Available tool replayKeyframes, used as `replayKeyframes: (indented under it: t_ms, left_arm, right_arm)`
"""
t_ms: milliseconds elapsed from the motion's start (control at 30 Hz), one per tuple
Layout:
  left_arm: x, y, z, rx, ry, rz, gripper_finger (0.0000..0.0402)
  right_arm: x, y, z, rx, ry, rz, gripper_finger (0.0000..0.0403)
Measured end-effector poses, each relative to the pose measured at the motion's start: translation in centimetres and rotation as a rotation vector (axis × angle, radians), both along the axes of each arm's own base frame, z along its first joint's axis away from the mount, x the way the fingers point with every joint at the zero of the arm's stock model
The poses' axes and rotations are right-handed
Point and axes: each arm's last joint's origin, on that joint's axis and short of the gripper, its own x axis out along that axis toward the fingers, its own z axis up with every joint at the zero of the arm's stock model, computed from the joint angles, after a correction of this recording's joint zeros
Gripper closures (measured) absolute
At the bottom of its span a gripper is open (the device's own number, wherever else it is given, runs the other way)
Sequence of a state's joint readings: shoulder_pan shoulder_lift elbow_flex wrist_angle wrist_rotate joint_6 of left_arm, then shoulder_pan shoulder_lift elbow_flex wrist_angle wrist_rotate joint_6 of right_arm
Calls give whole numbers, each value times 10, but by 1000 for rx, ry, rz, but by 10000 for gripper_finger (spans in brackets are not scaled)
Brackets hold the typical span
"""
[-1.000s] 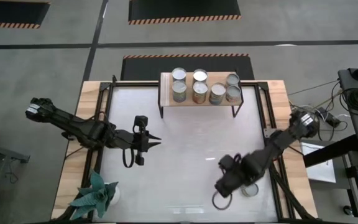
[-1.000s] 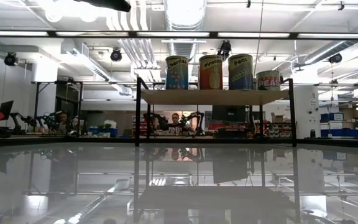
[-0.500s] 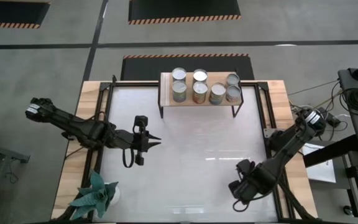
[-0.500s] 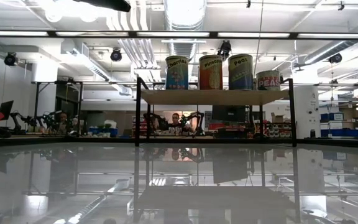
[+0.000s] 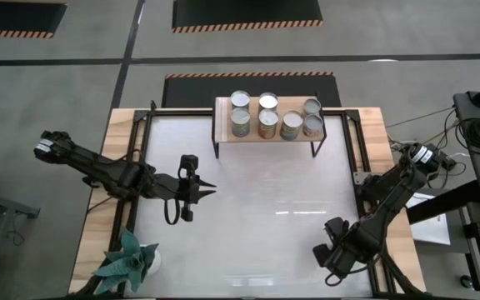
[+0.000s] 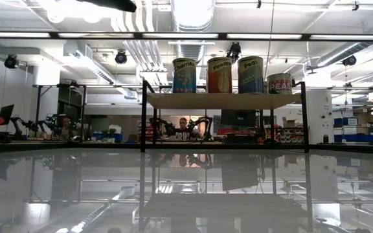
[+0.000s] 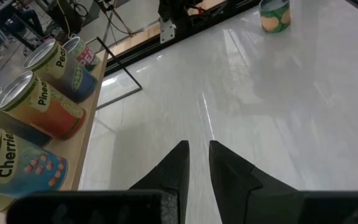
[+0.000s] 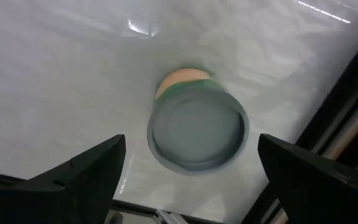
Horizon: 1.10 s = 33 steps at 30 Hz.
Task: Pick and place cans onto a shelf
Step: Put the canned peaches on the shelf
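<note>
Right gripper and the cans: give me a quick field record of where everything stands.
right gripper: open, above a green-labelled can, fingers on either side, not touching
last can: upright on the table, near the right front corner
shelf: at the back of the table, seven cans on top
left gripper: shut, pointing right over the left middle of the table, holding nothing
plant: front left corner
</note>
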<state>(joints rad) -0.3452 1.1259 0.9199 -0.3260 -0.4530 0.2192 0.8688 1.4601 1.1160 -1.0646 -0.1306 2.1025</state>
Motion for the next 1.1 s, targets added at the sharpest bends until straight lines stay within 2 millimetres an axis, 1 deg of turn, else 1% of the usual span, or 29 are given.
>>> replayKeyframes:
  t_ms: [200, 300, 433, 633, 1100]
  left_arm:
    - [0, 0, 0, 0, -1, 0, 358]
    - [0, 0, 0, 0, -1, 0, 358]
    - [0, 0, 0, 0, 0, 0, 358]
    - [0, 0, 0, 0, -1, 0, 358]
    - [0, 0, 0, 0, -1, 0, 358]
  right_arm:
    - [-1, -1, -15, 16, -14, -1, 48]
    - [-2, -3, -18, 9, -5, -8, 48]
    - [-2, -3, -18, 13, 0, -8, 48]
    - [-3, -3, -12, 23, -7, -11, 48]
    - [-4, -2, -17, 17, 13, -12, 48]
